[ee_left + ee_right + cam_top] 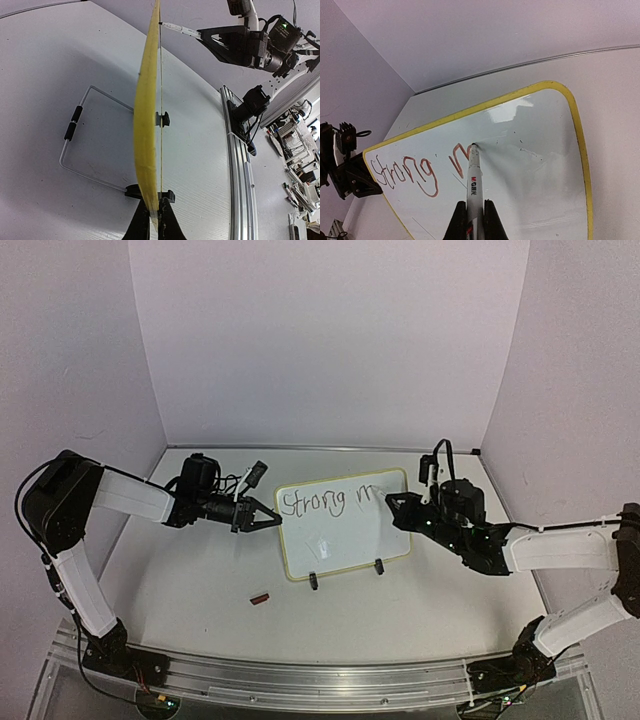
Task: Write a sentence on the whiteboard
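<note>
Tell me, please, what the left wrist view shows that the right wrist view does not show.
Only the left wrist view: the whiteboard seen edge-on, the wire stand behind it on the table, and the metal rail at the table's edge.
Only the right wrist view: the board's writing face with the sentence, so far "Strong m".
Both: the board's yellow frame, the left gripper clamped on the board's edge, and the marker held in the right gripper, its tip touching the board.

You are getting soft, even overhead light and faint shadows; the whiteboard is reflecting a pale glare patch, and your wrist views are bowing near the edges.
</note>
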`<control>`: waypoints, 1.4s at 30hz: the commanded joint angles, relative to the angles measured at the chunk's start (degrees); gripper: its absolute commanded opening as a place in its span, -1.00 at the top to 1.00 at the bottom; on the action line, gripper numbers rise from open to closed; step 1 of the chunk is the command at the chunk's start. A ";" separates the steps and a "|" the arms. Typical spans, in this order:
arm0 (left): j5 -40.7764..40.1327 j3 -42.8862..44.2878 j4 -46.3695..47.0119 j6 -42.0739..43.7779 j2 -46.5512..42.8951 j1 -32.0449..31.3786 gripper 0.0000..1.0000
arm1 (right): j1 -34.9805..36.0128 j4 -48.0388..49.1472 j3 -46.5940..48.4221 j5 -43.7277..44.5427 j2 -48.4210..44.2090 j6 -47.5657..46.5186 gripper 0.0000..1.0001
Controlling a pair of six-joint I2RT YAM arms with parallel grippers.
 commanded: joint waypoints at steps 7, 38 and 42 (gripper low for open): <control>-2.01 0.55 -3.25 2.88 -0.24 -1.08 1.00 | -0.07 0.13 -0.36 2.81 -1.22 0.47 1.00; -2.12 0.60 -3.42 2.91 -0.20 -1.26 1.00 | -0.03 -2.58 -1.14 1.83 -6.14 -0.55 1.00; -2.19 0.60 -3.52 3.03 -0.29 -1.26 1.00 | -0.07 -2.20 -0.01 1.64 -4.80 -1.27 1.00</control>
